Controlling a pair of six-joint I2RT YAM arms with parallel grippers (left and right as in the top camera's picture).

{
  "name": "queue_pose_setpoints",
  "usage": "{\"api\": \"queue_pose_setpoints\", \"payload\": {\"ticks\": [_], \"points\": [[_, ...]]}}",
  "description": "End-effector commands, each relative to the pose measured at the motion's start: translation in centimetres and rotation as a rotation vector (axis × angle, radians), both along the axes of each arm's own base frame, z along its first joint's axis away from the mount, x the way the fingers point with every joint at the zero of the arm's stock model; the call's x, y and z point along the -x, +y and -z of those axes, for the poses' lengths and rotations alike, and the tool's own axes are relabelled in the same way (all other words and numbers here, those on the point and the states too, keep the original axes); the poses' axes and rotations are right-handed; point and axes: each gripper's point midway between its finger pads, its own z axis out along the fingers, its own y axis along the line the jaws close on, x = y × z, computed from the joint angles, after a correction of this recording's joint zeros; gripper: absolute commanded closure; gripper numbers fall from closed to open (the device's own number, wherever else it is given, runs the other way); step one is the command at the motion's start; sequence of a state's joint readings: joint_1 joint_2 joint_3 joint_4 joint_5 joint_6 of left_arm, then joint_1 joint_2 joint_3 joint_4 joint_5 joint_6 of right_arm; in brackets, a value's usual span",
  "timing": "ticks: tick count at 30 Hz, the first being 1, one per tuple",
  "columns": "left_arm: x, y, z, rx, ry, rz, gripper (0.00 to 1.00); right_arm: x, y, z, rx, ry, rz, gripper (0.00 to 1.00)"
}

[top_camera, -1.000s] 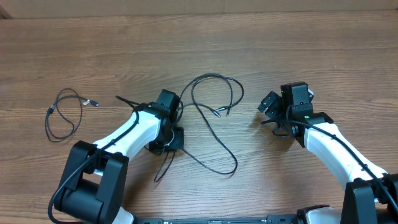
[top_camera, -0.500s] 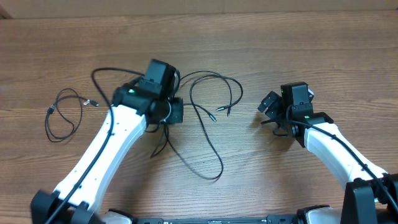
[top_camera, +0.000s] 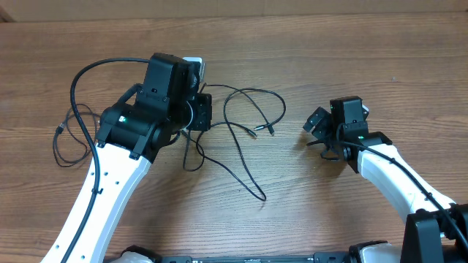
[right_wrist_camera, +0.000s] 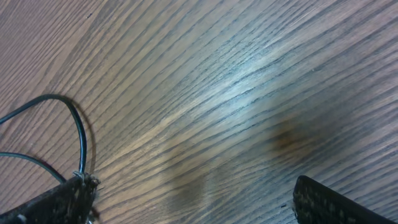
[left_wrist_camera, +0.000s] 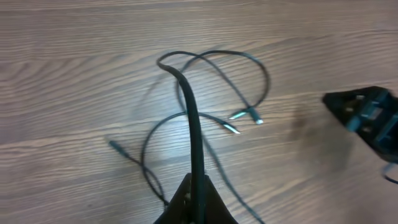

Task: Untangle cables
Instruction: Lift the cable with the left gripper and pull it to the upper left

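**Desk editor:** Where are the cords, and how far along is the job?

**Photographer:** The thin black cables with silvery plug tips (left_wrist_camera: 194, 130) lie mid-desk between the two arms, in loose loops that cross one another. One strand runs up out of the heap into the left tool (left_wrist_camera: 198, 198), which is pinched tight on it. Two plug tips (left_wrist_camera: 235, 129) rest side by side near the loops' inner edge. A long tail trails toward the front of the desk.

**Desk editor:** So it's not finished?

**Photographer:** By my reading, it's partly done. A separate black cord (top_camera: 55, 146) lies on its own at the far left, well apart from the heap and half hidden under the left arm. It looks already sorted. The central loops overlap in several places, so the pulling-apart remains. How many cords make up that heap I cannot tell.

**Desk editor:** And the other arm?

**Photographer:** The right tool (top_camera: 319, 131) sits low at the right with its fingers spread wide, holding nothing. It is near the loops but clear of them.

**Desk editor:** What about the setting?

**Photographer:** The brown wood-grain desk (top_camera: 351, 58) is flat and bare apart from the cords and arms, with a soft glare in the right wrist view. A paler strip runs along its far edge. Nothing of the room beyond shows.
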State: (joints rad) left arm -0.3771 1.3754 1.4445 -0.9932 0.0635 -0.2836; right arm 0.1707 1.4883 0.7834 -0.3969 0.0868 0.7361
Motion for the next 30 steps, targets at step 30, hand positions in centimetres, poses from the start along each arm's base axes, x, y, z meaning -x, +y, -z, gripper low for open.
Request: {"api": "queue_pose_setpoints", "payload": {"ticks": [30], "points": [[-0.7, 3.3, -27.7, 0.271, -0.696, -0.227, 0.96, 0.3, -0.4, 0.2, 0.017, 0.002, 0.009, 0.00]]}}
